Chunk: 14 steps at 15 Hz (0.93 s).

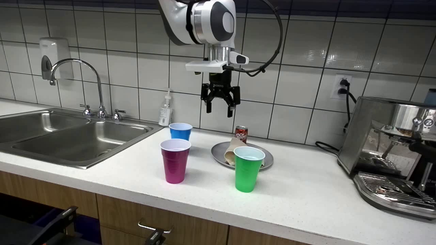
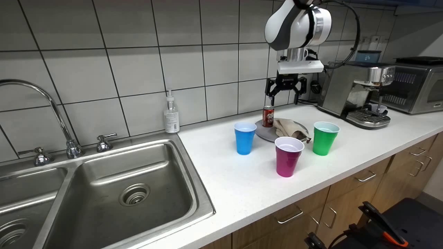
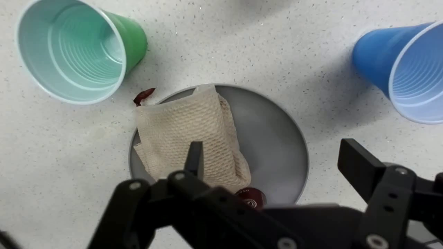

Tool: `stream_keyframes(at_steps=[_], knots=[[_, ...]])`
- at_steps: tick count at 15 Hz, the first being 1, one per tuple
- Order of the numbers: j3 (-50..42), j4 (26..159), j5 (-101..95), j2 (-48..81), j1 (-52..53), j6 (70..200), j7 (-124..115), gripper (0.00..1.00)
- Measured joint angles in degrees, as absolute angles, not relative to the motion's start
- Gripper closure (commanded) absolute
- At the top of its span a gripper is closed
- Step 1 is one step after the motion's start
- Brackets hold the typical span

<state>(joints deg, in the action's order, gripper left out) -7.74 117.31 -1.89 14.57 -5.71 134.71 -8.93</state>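
The end effector (image 1: 219, 109) hangs in mid-air in both exterior views, its fingers spread wide, gripping and touching nothing, which suggests a stage before any contact; a grasp from here would call for coming down and lining both fingers up around a single thing. Closest beneath it, a red soda can (image 2: 268, 117) stands upright on the gray plate (image 3: 277, 155), mostly hidden by the end effector in the wrist view. Beside the can, a folded beige cloth (image 3: 193, 124) covers much of the plate and laps over its rim, a dark red tip (image 3: 143, 96) showing at its corner. Farther out on the white desk (image 1: 306, 190), the green cup (image 3: 79, 52) stands upright and empty; the blue cup (image 3: 398, 69) and, beyond it, the magenta cup (image 2: 288, 160) are upright too, but their bottoms are out of sight, so their contents cannot be told. Well apart are the pump bottle (image 2: 171, 120), just beside the sink (image 2: 202, 193), and the coffee machine (image 1: 369, 119).
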Motion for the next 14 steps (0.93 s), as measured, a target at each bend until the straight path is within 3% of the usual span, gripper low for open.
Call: stream_keyframes(at_steps=[14], knots=[[-10.9, 109.3, -7.8, 30.1, -5.7, 140.9, -9.1, 0.0]])
